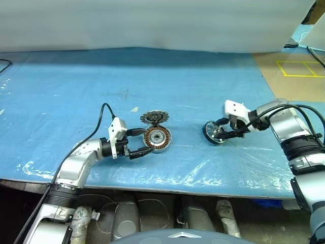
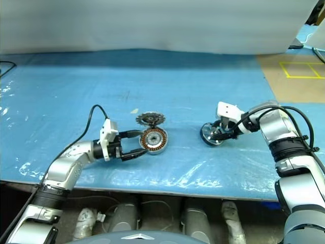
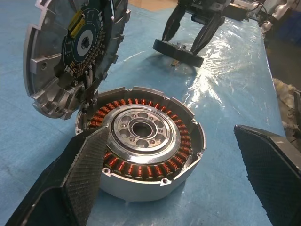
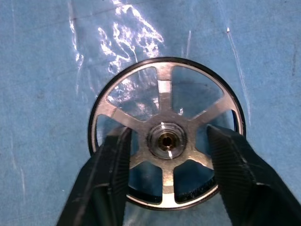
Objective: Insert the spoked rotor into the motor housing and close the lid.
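I'm closing my right fingers (image 4: pixel 164 181) thru the spoked rotor (image 4: pixel 165 140) sitting tilted on the desk (image 1: pixel 61 101), left fingers (image 3: pixel 174 179) spread wide round the motor housing (image 3: pixel 143 146), w/ pads on thin spokes maybe slipping.

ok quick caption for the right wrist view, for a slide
Right tool straddling the hub of the spoked rotor, which sits tilted on the blue table cover.
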`<state>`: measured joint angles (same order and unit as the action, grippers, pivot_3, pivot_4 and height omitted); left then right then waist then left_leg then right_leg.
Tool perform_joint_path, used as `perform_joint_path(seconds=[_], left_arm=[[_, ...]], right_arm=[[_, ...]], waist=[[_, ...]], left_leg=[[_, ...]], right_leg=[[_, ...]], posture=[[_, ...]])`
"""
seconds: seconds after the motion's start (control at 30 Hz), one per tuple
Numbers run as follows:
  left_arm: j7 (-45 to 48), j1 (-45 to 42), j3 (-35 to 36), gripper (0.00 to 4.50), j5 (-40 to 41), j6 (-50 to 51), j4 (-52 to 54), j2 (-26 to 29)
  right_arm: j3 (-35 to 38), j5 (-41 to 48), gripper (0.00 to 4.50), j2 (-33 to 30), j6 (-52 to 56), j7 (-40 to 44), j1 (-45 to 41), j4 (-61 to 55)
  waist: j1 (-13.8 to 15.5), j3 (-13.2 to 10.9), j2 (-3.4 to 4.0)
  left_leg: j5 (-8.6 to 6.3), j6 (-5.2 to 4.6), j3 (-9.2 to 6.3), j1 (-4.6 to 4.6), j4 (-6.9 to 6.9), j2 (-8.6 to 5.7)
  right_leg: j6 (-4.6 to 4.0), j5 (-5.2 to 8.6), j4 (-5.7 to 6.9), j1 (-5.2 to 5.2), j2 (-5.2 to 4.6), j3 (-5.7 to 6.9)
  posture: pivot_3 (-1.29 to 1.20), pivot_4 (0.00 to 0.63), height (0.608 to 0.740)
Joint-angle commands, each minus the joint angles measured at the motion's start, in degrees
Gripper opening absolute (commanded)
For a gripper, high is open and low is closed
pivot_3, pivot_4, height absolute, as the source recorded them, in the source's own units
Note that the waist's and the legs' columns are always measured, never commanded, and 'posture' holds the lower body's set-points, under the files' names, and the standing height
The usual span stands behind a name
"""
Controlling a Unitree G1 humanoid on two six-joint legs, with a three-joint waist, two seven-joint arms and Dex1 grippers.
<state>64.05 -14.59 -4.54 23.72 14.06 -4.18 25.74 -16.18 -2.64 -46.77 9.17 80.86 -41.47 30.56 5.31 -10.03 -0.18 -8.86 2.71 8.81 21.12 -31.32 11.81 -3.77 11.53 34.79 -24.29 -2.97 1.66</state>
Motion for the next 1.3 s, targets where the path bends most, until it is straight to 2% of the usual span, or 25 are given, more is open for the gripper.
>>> perform_joint_path(seconds=[0.03,0.07,0.37,0.47,0.6,0.83,0.93,1.03,1.13,1.3], left_arm=[[0.6,-0.4,0.2,4.50,0.0,-1.3,0.1,0.0],[0.6,-0.4,0.1,4.50,0.0,-1.3,0.1,0.0],[0.8,-0.7,0.3,4.50,-0.2,-2.1,-0.8,-0.1],[1.5,-0.1,0.5,4.50,0.4,-1.4,0.0,0.6],[2.4,0.6,1.9,4.50,2.0,0.2,1.3,2.4],[1.6,1.2,2.2,4.50,4.3,3.6,5.3,2.5],[1.9,0.9,2.1,4.50,4.0,3.7,5.1,2.9],[2.1,-0.1,2.0,4.50,3.4,3.3,4.2,3.2],[2.2,-1.2,2.3,4.50,3.5,3.6,3.4,3.2],[3.2,-2.5,2.2,4.50,3.5,4.1,2.5,4.4]], right_arm=[[1.5,1.0,1.42,0.2,1.9,0.2,-0.2,-0.4],[1.8,1.4,1.21,0.4,2.6,0.2,-0.4,-0.1],[0.9,0.1,1.21,0.7,0.7,-0.4,0.9,-0.3],[3.1,3.0,1.21,2.0,5.5,-0.6,0.1,-2.1],[6.0,4.6,1.21,0.8,6.9,-2.6,2.6,-9.8],[11.7,15.2,1.21,1.3,21.5,-5.7,11.3,-34.3],[14.3,24.3,1.21,4.2,32.0,-9.0,15.2,-46.2],[15.4,31.1,1.21,8.8,39.8,-13.7,17.2,-51.8],[15.0,33.4,1.21,11.0,42.3,-17.0,18.1,-53.2],[12.5,33.2,1.21,18.9,41.9,-24.0,15.4,-47.2]], waist=[[0.0,0.0,-0.05],[0.0,0.0,-0.05],[0.0,0.0,-0.06],[-0.1,0.0,-0.06],[0.1,0.0,-0.06],[0.2,0.0,-0.03],[0.3,0.0,-0.04],[0.1,0.0,-0.03],[0.2,0.0,-0.03],[0.1,0.0,-0.03]], left_leg=[[0.00,0.00,0.00,-0.03,0.00,0.01],[0.00,0.00,0.00,-0.06,-0.01,0.02],[0.00,0.00,0.00,-0.06,-0.03,0.01],[0.00,0.00,0.00,-0.08,-0.03,0.02],[0.00,0.00,0.00,-0.06,0.01,0.03],[0.00,0.00,0.00,0.02,0.10,0.03],[0.00,0.00,-0.01,-0.01,0.09,0.02],[0.00,0.01,-0.01,-0.05,0.09,0.02],[0.00,0.01,-0.02,-0.07,0.08,0.01],[0.00,0.03,-0.02,-0.04,0.09,-0.02]], right_leg=[[0.00,0.00,0.00,0.02,0.00,0.00],[0.00,0.00,0.00,0.04,0.01,0.00],[0.00,0.00,0.01,0.05,0.01,0.01],[0.00,0.00,0.01,0.06,0.01,0.00],[0.00,0.00,0.01,0.04,0.01,0.01],[0.00,0.01,-0.05,-0.03,0.01,0.01],[0.19,0.12,-0.05,-0.02,0.01,0.00],[0.39,0.23,-0.03,-0.03,0.02,-0.02],[0.42,0.25,-0.03,-0.02,0.01,-0.01],[0.45,0.25,-0.04,-0.03,-0.04,-0.02]], posture=[[0.00,0.150,0.740],[0.00,0.150,0.740],[0.00,0.150,0.740],[0.00,0.150,0.740],[0.00,0.150,0.740],[0.00,0.150,0.740],[0.00,0.150,0.740],[0.00,0.150,0.740],[0.00,0.150,0.740],[0.00,0.150,0.740]])
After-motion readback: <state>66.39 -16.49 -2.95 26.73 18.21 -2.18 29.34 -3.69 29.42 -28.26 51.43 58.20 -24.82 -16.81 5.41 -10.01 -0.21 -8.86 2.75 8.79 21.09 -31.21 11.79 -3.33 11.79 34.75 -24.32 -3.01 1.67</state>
